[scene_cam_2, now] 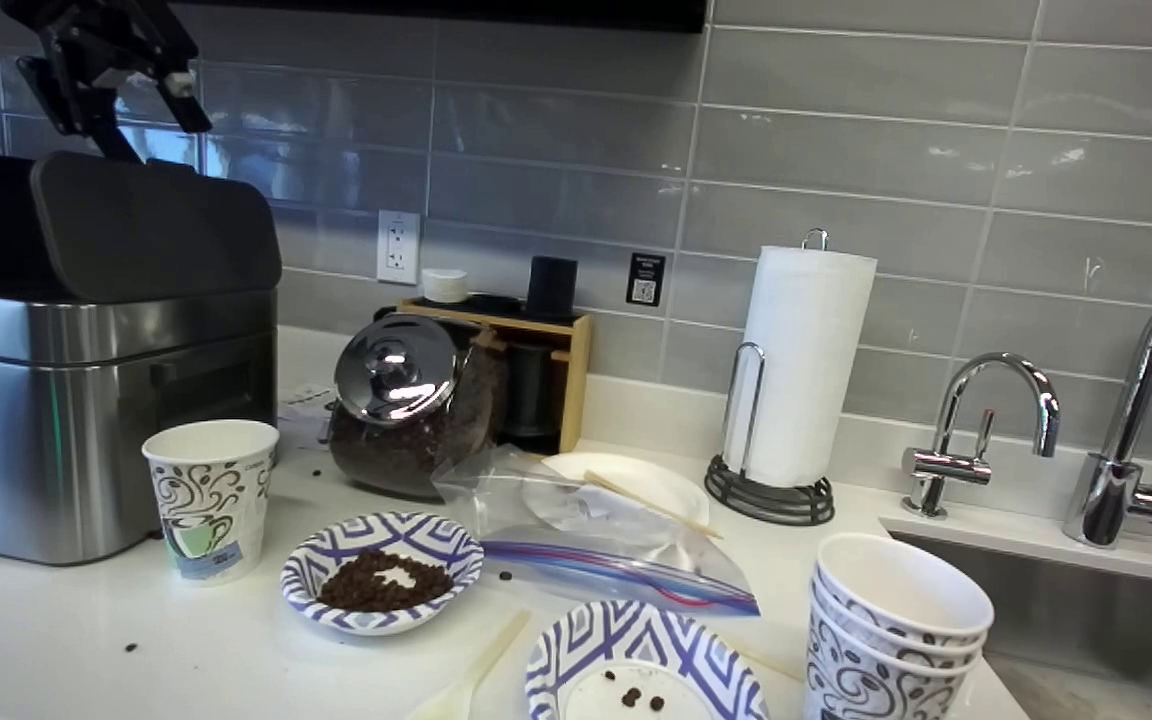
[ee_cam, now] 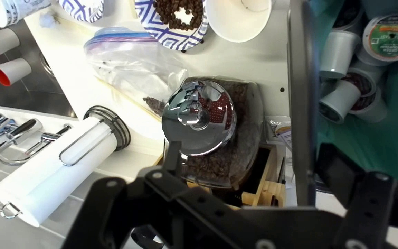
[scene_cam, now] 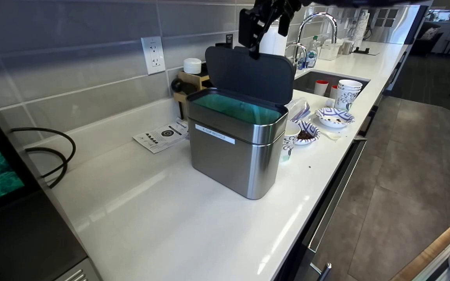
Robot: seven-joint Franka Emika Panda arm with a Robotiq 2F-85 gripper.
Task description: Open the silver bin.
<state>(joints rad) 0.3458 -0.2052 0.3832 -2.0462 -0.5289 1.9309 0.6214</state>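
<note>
The silver bin stands on the counter with its dark grey lid swung up, near upright. The green inside shows. The bin and the back of its lid also show in an exterior view. My gripper is open at the lid's top edge, and it shows there too in an exterior view. In the wrist view the lid stands edge-on between the open fingers, close to the right finger, which is on the bin's opening side. I cannot tell if it touches. Several coffee pods lie inside.
Beside the bin stand a paper cup, a bowl of coffee beans, a coffee bean jar and a plastic bag. A paper towel roll, stacked cups and the sink are farther along. An appliance with a lit screen stands opposite.
</note>
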